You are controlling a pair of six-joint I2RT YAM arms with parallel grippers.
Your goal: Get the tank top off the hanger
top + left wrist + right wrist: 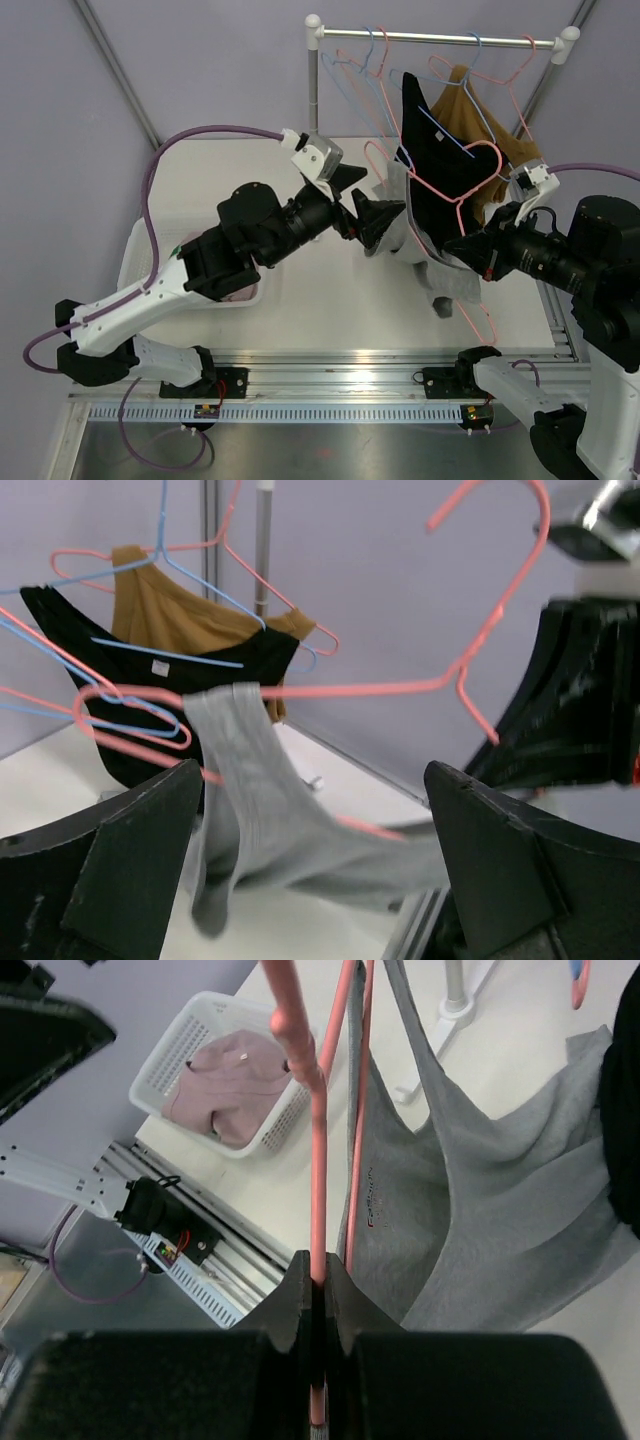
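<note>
— Any writing to read?
— Just one line: small red print on the grey tank top (372, 1205), running up the cloth beside the hanger (318, 1160) in the right wrist view. The letters are too small to make out.
— Any tags?
— A small white tag (160, 667) on the black top (60, 615), and a pale one (243, 1057) on the pink cloth (225, 1090). Nothing can be read on either.
</note>
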